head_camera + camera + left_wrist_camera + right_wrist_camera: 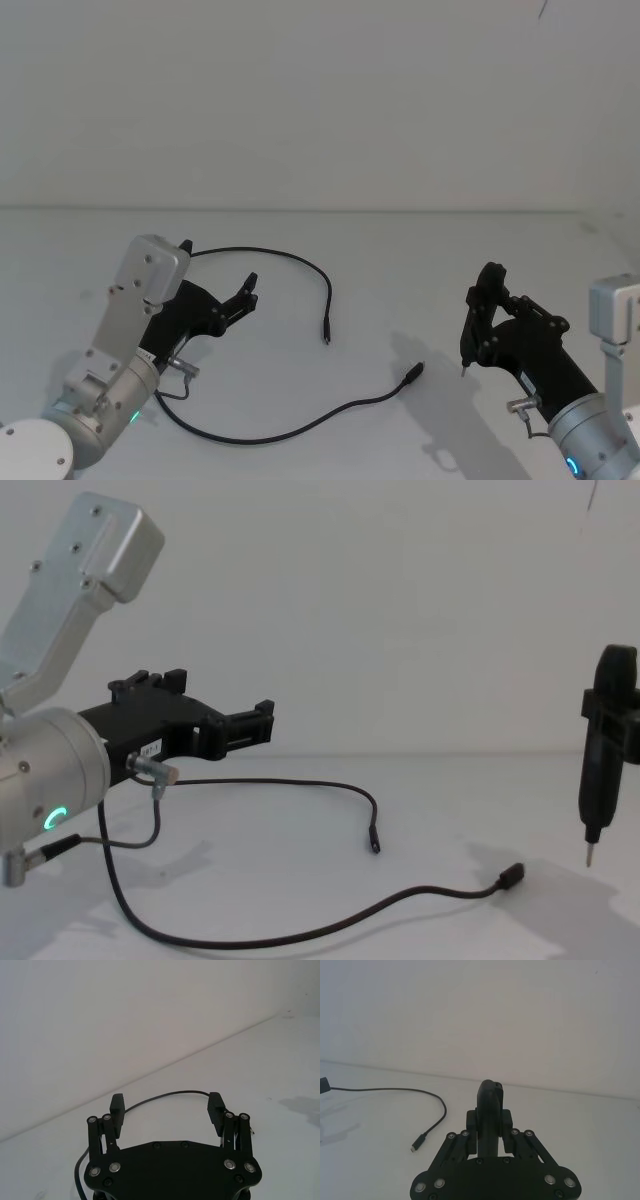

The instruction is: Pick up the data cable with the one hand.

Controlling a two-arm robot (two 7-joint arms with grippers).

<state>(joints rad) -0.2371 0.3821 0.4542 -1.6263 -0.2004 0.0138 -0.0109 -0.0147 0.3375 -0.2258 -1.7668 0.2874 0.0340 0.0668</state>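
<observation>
The left claw point(246, 293) hung above the white tabletop point(400, 250) on the robot's left side. Its arm reached forward and inward from the lower left corner of the head view. In the chest view the claw point(264, 721) lay nearly level, its tips aimed toward the middle of the tabletop and raised clear of the surface. Its jaws stood wide apart with nothing between them, and the two pads point(117, 1105) framed a stretch of the data cable on the tabletop beyond them.

The data cable point(300, 263) lay loose on the tabletop. From beside the left arm it arced away behind the claw and bent back to one plug point(326, 336) near the middle. Its other run swept under the arm and out to the second plug point(412, 375). The claw was not touching it.

The right claw point(487, 318) hung at the right side, closed around a slim dark tool point(600, 770) held upright, tip down above the surface.
</observation>
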